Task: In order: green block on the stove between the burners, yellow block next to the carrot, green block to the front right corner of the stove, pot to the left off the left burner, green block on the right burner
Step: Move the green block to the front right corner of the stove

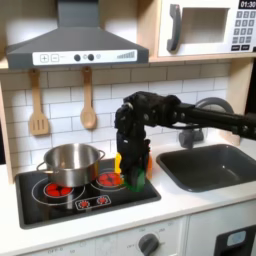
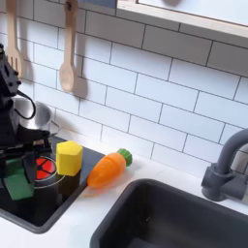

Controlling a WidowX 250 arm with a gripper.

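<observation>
The gripper (image 2: 16, 167) is gripping the green block (image 2: 16, 181) over the stove (image 2: 39, 208), its fingers closed on it, left of the yellow block (image 2: 69, 157) and carrot (image 2: 109, 167) in the second exterior view.

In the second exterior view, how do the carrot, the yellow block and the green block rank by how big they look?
Largest to smallest, as they look:
1. the carrot, the longest.
2. the yellow block and the green block: these look about alike. The gripper covers the green one's top, so I won't rank them.
</observation>
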